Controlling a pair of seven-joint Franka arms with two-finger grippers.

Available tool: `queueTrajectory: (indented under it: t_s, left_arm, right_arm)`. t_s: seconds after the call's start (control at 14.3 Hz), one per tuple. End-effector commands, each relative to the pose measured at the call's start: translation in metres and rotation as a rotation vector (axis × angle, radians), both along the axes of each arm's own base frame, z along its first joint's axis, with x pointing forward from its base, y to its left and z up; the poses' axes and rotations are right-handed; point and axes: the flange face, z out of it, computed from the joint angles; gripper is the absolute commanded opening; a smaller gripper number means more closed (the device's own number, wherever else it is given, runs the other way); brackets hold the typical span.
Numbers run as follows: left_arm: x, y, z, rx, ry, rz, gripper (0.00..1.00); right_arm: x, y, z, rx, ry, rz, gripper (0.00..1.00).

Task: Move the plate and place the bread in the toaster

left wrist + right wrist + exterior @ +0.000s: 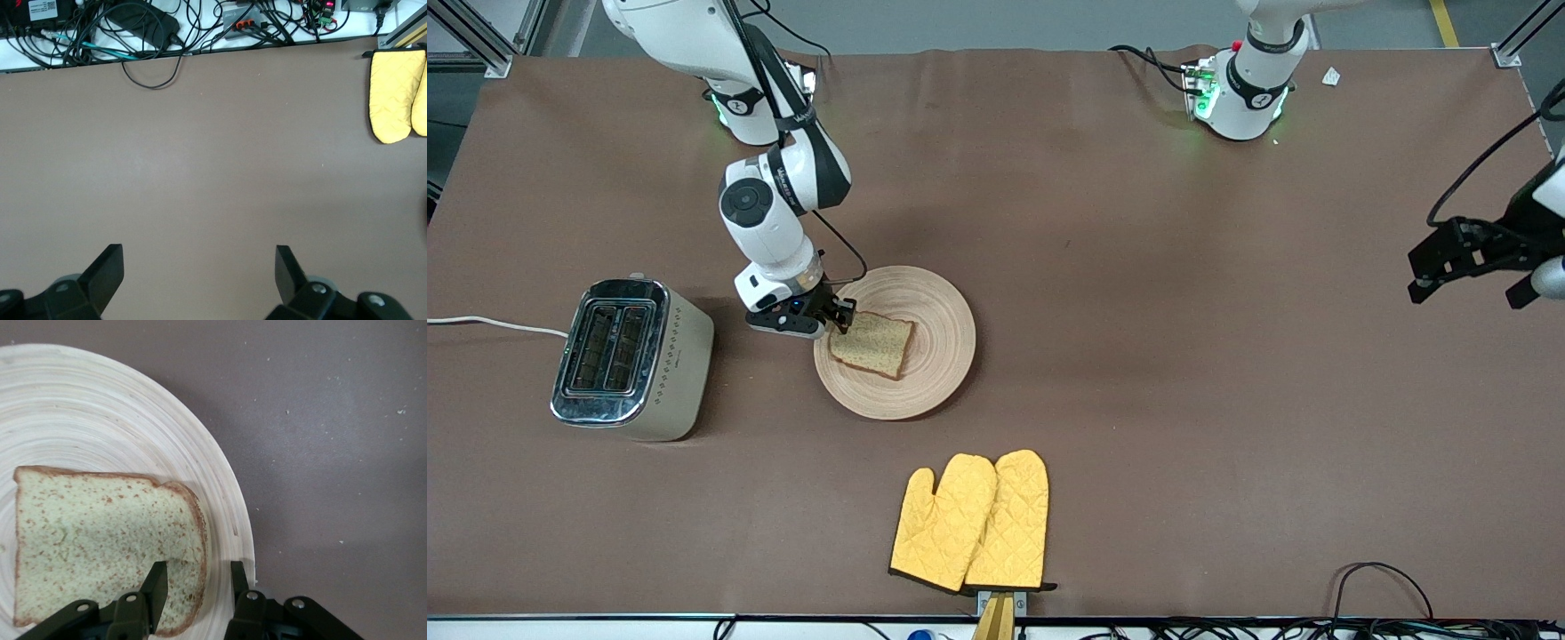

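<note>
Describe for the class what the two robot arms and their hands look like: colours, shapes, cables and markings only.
Both arms are glossy white with rounded segments and dark grey joint bands. The right arm has a round grey cap at one joint and a thin black cable looping down to its black two-fingered right hand. The left hand is black and angular, with a black cable arcing above it. Green lights glow at both bases.

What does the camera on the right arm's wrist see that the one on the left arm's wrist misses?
Only the right wrist view shows the bread lying on the plate, with the right tool straddling the slice's crust edge. Only the left wrist view shows the yellow oven mitts, a tangle of cables past the table edge, and the left tool, open over bare cloth. Both show the brown tablecloth.
</note>
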Motion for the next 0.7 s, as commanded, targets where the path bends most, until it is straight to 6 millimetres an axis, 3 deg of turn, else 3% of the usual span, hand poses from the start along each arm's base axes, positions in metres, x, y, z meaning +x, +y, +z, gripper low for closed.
queueTrajectory:
  t_s: [0.0,0.21,0.63]
  left_arm:
    - [-0.032,-0.004,-0.01,-0.013,-0.014,0.024,1.0]
    - [-0.06,-0.003,-0.026,0.019,-0.053,-0.004,1.0]
    - [-0.058,0.008,-0.028,-0.017,-0.041,-0.068,1.0]
  right_arm:
    - [-0.007,0.007,-0.01,0.003,-0.005,-0.032,0.46]
    - [-0.006,0.008,-0.013,0.002,-0.015,-0.028,0.35]
    - [-0.009,0.013,-0.017,0.001,-0.019,-0.019,0.11]
